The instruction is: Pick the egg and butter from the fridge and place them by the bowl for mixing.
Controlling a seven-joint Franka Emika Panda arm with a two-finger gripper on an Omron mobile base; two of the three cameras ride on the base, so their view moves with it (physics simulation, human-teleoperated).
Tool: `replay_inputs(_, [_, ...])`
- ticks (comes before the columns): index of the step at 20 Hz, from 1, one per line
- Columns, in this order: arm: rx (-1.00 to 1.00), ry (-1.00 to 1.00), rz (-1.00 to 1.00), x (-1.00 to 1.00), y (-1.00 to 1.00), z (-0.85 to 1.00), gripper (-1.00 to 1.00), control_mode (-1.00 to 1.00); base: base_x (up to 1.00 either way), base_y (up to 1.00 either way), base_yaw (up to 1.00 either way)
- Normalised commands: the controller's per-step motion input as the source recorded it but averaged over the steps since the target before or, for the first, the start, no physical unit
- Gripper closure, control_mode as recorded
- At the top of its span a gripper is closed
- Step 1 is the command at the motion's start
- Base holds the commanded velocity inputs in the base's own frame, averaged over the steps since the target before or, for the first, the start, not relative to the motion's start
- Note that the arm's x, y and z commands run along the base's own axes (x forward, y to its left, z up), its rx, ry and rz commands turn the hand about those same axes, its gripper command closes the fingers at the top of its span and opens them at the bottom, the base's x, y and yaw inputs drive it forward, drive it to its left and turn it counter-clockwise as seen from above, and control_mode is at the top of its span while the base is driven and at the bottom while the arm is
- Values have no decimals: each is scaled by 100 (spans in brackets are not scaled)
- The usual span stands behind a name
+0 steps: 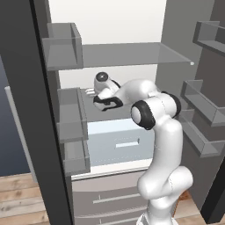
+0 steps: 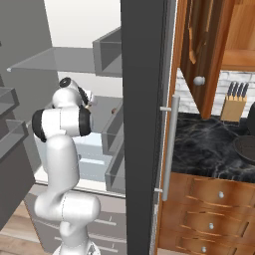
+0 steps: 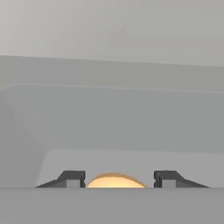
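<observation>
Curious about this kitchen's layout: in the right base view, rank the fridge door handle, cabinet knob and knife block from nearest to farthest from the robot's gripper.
From the gripper, reaching into the fridge:
1. Door handle, just to its right.
2. Cabinet knob, farther right and higher.
3. Knife block, far right on the counter.

- The white arm (image 1: 165, 145) rises from the base at about 5 o'clock in the left base view, bends at a dark elbow joint, and reaches toward 10 o'clock.
- The gripper (image 3: 118, 178) shows two dark fingertips (image 3: 72, 178) at 6 o'clock in the hand view, set apart, level with each other.
</observation>
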Motion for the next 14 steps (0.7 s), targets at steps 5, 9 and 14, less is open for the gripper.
replay_inputs(5, [0,-31,0,-33,0,29,100,-100,0,0,0])
replay_inputs(9, [0,-44,0,-92,0,53,100,-100,0,0,0])
replay_inputs(14, [0,-41,1,-100,0,60,100,-100,0,0,0])
